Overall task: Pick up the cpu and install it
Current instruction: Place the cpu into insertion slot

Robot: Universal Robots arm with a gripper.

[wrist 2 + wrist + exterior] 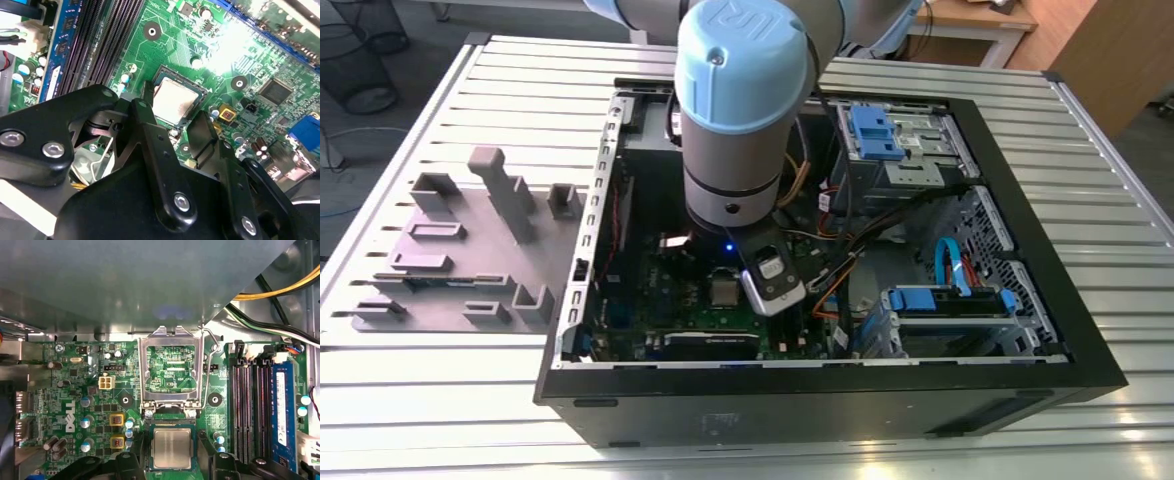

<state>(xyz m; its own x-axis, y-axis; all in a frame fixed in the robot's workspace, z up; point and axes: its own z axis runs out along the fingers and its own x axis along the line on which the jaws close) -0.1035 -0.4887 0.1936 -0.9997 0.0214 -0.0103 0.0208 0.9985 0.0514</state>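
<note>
Silver cpu (171, 447) lies flat on the board (75, 390). Our gripper (175, 107) is half open, holding nothing. We should move straight and gently.

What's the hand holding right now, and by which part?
Nothing. The hand straddles the cpu, which lies in the socket, but it is not clamping the cpu's sides.

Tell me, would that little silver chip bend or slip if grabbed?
The cpu is probably rigid: its top is a flat metal plate. That smooth metal may be slippery. Thin and flat, it shouldn't roll.
</note>
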